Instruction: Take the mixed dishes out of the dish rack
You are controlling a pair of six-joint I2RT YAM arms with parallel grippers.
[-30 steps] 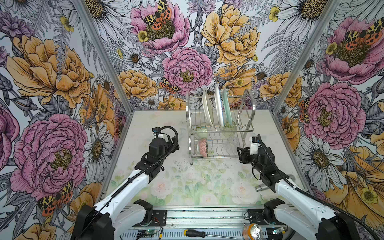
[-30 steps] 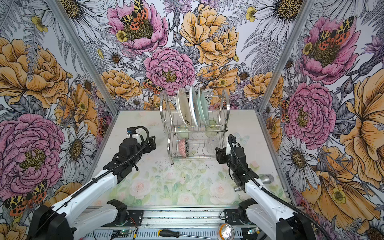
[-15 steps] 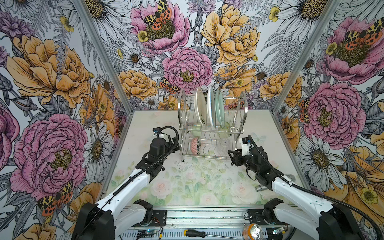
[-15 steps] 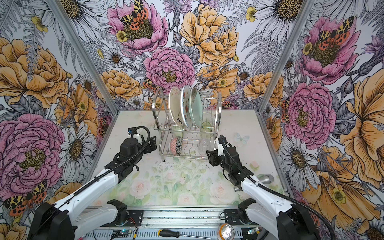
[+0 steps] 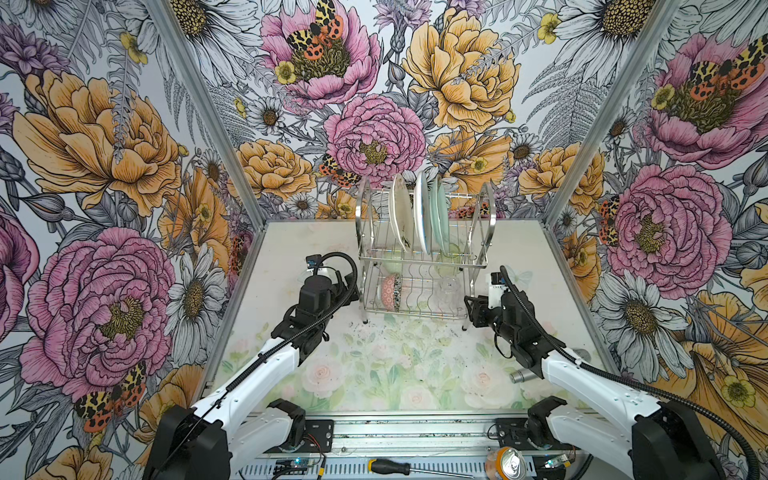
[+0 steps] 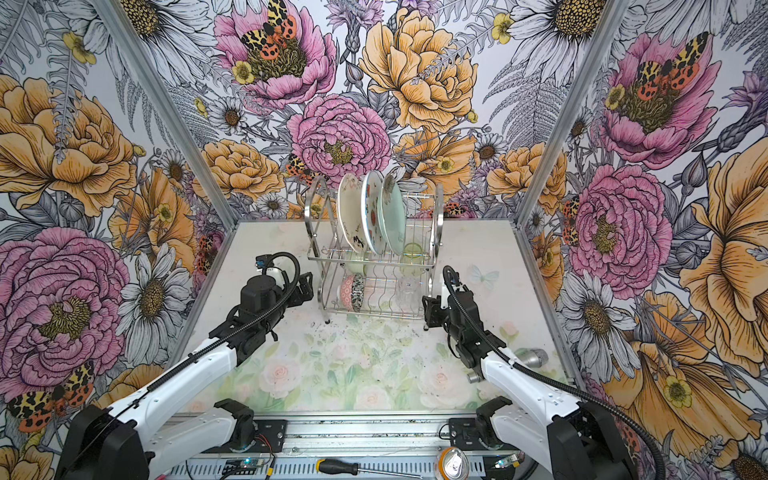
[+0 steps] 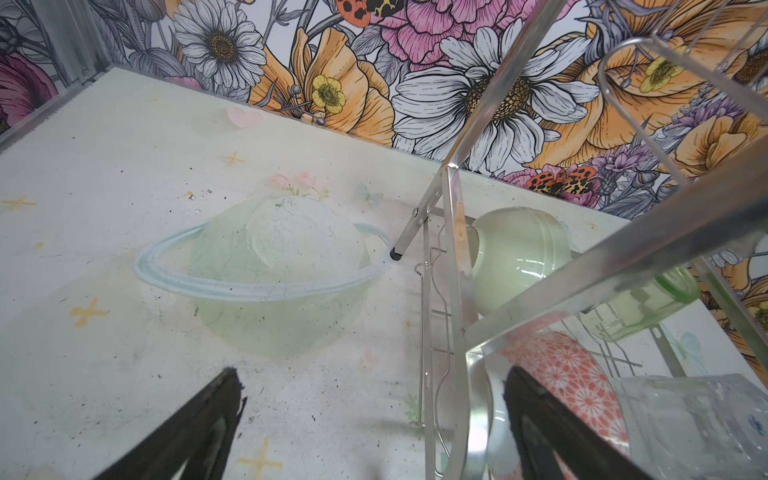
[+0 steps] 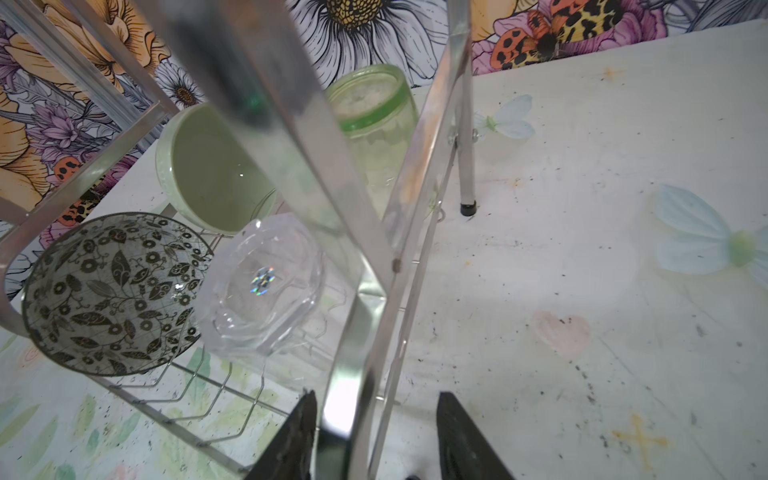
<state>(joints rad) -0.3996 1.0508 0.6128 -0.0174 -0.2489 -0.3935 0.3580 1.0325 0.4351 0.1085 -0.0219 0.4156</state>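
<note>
The enclosure walls carry a large floral print. The table has a pale flower pattern, scuffed with dark specks.

Left gripper: jaws spread fully and holding nothing. They straddle an upright of the dish rack at its left end.

The rack stands on its feet between the two claws, with its long axis running from one claw to the other. All seven dishes are in it.

Upper shelf, above and beyond the left claw:
- In order stand the cream plate, the white fruit-print plate and the mint green plate.
- Each stands on edge in the slots, with its faces turned toward the rack's ends.

Lower shelf, just past the left claw:
- The patterned bowl stands on edge with its opening facing the right claw.
- The pale green bowl sits behind it, turned the same way.

Lower shelf, nearer the right claw:
- The clear glass lies on its side.
- The green tumbler lies on its side behind the glass.
- Both have their axes along the rack.

Right gripper: jaws partly parted around the right-end upright. One finger is close against the upright and a clear gap shows at the other, so the claw is not clamped.
</note>
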